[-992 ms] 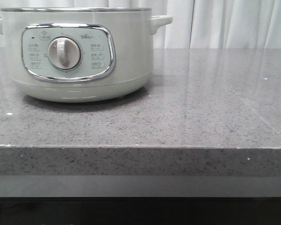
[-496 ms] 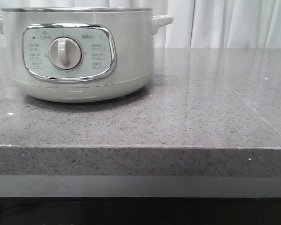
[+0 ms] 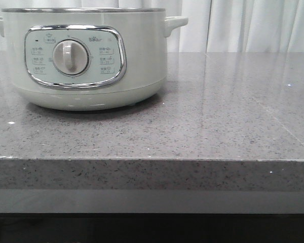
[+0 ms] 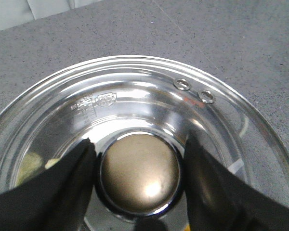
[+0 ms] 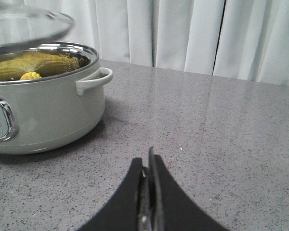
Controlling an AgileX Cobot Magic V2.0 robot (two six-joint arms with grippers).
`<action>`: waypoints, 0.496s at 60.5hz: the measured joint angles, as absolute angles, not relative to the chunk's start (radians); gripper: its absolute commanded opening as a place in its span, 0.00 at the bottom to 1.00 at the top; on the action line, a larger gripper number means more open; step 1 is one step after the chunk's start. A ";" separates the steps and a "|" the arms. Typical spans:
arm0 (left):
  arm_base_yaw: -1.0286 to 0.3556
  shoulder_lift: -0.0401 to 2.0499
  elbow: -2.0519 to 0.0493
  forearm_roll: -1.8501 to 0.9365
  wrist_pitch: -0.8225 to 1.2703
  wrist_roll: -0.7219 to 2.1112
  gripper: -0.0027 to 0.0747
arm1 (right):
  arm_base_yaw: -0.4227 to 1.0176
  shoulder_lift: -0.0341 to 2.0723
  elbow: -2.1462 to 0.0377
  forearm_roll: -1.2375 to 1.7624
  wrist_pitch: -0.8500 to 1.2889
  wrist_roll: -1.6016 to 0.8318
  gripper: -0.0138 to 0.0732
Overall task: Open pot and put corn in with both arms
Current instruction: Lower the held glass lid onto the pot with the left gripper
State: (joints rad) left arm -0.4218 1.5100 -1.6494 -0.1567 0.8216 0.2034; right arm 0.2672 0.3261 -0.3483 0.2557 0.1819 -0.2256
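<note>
1. We see the pot [image 3: 86, 55] on the speckled grey surface [image 3: 218, 131], at its left side in the front view, its chrome-framed control panel [image 3: 75, 55] and dial [image 3: 70, 56] facing the camera.
2. In the left wrist view, our left pincer [image 4: 138, 180] has its two black fingers [image 4: 67, 183] closed against either side of the round metallic knob [image 4: 139, 175] of the glass lid [image 4: 149, 96].
3. In the right wrist view, the lid [image 5: 31, 24] is raised above the pot's steel rim [image 5: 53, 48], tilted, with a gap between them.
4. Through that gap we see the corn [image 5: 30, 75] inside the pot [image 5: 48, 106], a bright yellow end showing low against the inner wall.
5. Our right pincer [image 5: 148, 168] has its fingers pressed together with nothing between them, above bare surface to the right of the pot and apart from it.
6. White curtains [image 5: 192, 33] hang behind the surface.
7. Neither arm shows in the front view.
</note>
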 measured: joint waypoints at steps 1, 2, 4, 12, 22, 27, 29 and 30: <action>-0.422 1.527 -1.653 -0.156 0.815 0.203 0.37 | 0.267 0.326 -0.348 0.256 0.180 -0.226 0.08; -0.422 1.538 -1.657 -0.158 0.807 0.203 0.37 | 0.267 0.326 -0.348 0.256 0.180 -0.226 0.08; -0.422 1.561 -1.661 -0.158 0.792 0.203 0.37 | 0.267 0.326 -0.348 0.256 0.180 -0.226 0.08; -0.422 1.603 -1.662 -0.160 0.772 0.203 0.37 | 0.267 0.326 -0.348 0.256 0.180 -0.226 0.08; -0.422 1.613 -1.663 -0.160 0.763 0.203 0.37 | 0.267 0.326 -0.348 0.256 0.178 -0.226 0.08; -0.422 1.621 -1.665 -0.163 0.751 0.203 0.37 | 0.267 0.326 -0.348 0.256 0.178 -0.226 0.08; -0.422 1.626 -1.665 -0.165 0.749 0.203 0.37 | 0.267 0.326 -0.348 0.256 0.178 -0.226 0.08; -0.422 1.630 -1.665 -0.165 0.749 0.203 0.37 | 0.267 0.326 -0.348 0.256 0.178 -0.226 0.08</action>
